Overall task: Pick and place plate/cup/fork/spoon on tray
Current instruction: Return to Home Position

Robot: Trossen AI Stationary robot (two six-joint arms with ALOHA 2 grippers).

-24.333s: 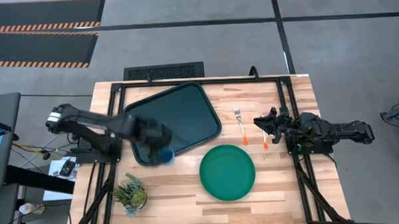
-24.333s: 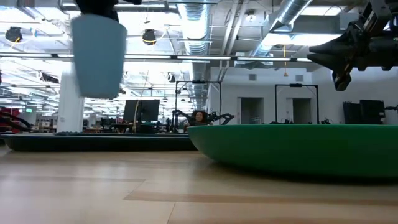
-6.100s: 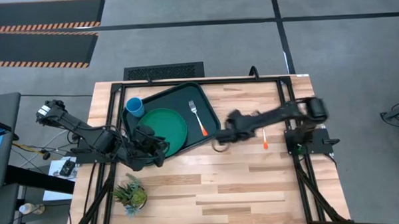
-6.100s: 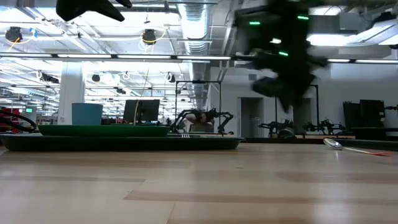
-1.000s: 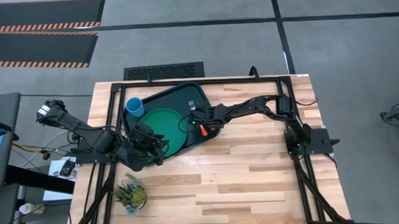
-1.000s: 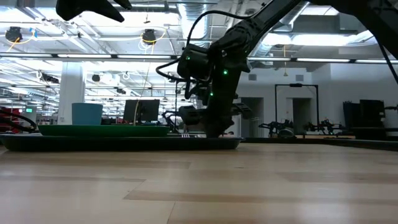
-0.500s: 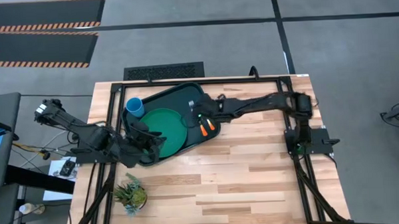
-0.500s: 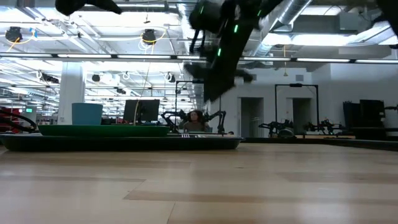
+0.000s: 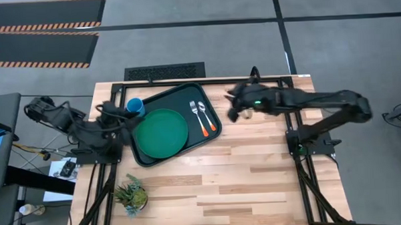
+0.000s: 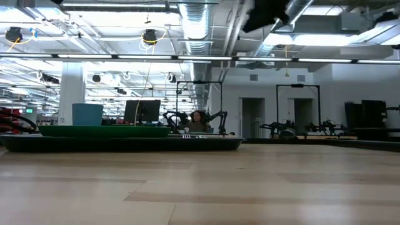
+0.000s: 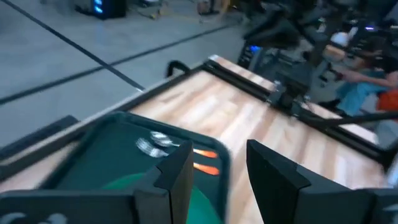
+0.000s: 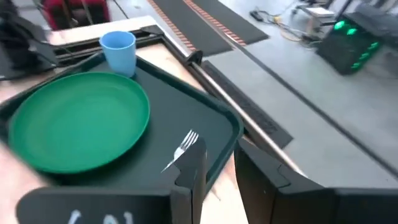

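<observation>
spoon (image 9: 211,119) on tray (image 9: 194,92), right gripper (image 9: 233,113) beside, apparently empty

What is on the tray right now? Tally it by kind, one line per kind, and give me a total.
Plate: 1, the green plate
Cup: 1, the blue cup
Fork: 1, the fork
Spoon: 1, the spoon
Total: 4 things on the tray
</observation>
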